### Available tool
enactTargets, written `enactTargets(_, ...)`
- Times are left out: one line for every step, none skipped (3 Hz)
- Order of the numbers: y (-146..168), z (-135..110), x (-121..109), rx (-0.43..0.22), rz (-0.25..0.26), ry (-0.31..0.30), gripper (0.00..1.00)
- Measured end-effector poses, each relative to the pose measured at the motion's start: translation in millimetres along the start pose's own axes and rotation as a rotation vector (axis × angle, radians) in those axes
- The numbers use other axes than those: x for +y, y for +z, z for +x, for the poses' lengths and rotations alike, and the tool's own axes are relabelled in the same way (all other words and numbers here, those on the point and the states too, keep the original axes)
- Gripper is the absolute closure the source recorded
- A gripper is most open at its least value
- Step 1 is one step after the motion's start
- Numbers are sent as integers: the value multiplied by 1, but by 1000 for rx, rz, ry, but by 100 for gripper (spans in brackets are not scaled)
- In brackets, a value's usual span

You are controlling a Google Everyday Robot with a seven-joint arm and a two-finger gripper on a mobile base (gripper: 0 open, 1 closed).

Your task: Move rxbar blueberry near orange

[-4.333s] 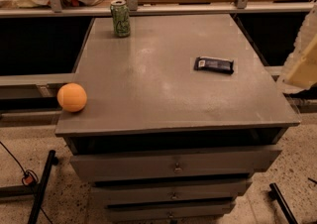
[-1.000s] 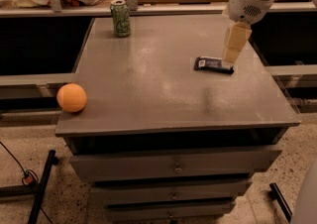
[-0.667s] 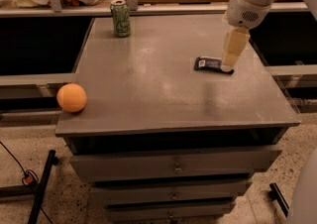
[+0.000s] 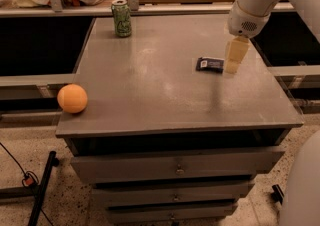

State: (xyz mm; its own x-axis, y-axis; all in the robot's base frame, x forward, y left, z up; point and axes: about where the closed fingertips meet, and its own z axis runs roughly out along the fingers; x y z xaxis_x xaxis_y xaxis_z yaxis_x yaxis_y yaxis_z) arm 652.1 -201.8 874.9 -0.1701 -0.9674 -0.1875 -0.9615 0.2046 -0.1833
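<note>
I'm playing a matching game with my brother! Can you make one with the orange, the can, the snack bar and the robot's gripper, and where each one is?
1 orange
2 green can
3 rxbar blueberry
4 gripper

A back of the table, left side
B at the bar's right end
C front left corner
D lying flat, right side

Pairs: 1-C, 2-A, 3-D, 4-B
</note>
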Motion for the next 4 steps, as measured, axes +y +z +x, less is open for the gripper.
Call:
enactTargets(14,5,-2,11,-12,1,0)
enactTargets(25,10,-6,18,-24,5,0)
enactTargets(35,15,-11,22,-38,5,0)
enactTargets(43,16,-15,24,-55,7,0)
